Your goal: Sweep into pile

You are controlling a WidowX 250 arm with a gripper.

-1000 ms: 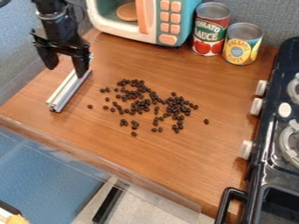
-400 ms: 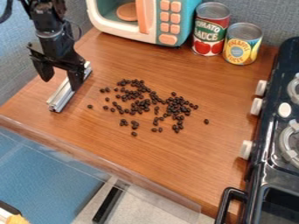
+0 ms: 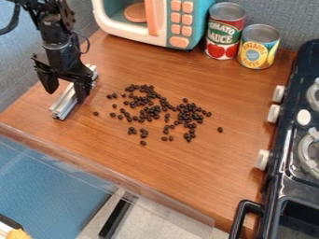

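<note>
You have the gripper at the left of the frame with its fingers spread apart and holding nothing, one finger to the left of the metal bar and the other overlapping the bar in the picture; whether it touches, you cannot tell from here. The bar lies aslant on the wooden counter, and the dark beans are scattered loosely around the middle. The step looks to be picking up the bar as your sweeper. Before you close, get one finger on each long side, turn the wrist so the pads sit square to the bar, and come down low enough for a firm bite, or it may twist once it meets the beans. Then carry it just clear of the wood, set its long edge flat outside the left stray bean, and push slowly inward; too quick a stroke could scatter them. Catch the right stray bean too.
</note>
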